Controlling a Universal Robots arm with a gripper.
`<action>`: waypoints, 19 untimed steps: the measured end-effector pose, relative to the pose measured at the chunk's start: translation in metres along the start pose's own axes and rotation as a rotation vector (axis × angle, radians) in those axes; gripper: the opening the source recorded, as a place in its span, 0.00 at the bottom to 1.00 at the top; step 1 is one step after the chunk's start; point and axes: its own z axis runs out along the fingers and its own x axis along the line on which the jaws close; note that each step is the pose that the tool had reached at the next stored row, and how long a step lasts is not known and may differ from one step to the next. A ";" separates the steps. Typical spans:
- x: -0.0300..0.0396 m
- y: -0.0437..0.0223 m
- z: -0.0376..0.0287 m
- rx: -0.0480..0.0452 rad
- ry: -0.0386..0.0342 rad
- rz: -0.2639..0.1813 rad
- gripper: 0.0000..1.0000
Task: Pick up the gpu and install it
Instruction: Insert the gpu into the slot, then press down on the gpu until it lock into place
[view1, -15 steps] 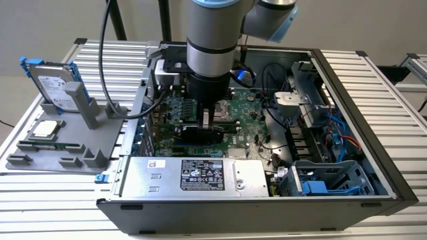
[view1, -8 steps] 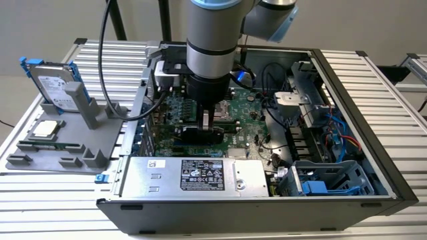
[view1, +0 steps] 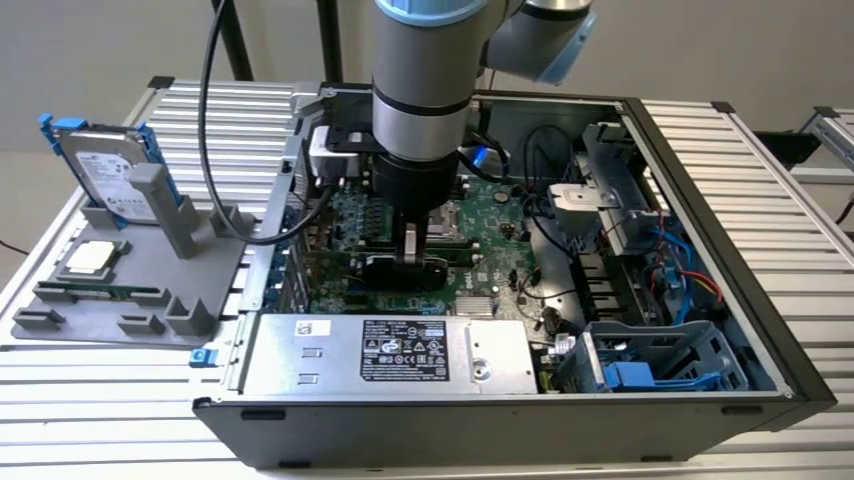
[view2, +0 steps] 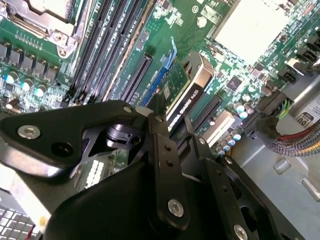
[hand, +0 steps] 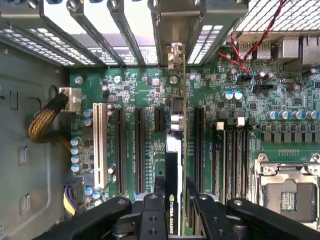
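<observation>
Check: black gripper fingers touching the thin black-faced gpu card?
Touching. In the first wrist view the gripper clamps the gpu edge between both fingers, no gap.

Even, diffuse light fills the exterior view, with soft shadows inside the computer case (view1: 694, 330) beneath the arm (view1: 422, 90). In the second wrist view the heatsink (view2: 250, 25) beyond the end effector (view2: 167, 145) glares to near white, and the black linkage nearest the lens is soft. In the first wrist view the slot covers (hand: 130, 25) farthest from the end effector (hand: 172, 200) bow slightly.
</observation>
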 end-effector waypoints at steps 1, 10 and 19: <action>0.0000 0.0000 0.0002 0.0003 -0.0003 0.000 0.00; -0.0003 0.0001 0.0012 0.0014 -0.0025 0.000 1.00; 0.0002 0.0006 -0.0190 -0.0002 -0.0015 0.000 1.00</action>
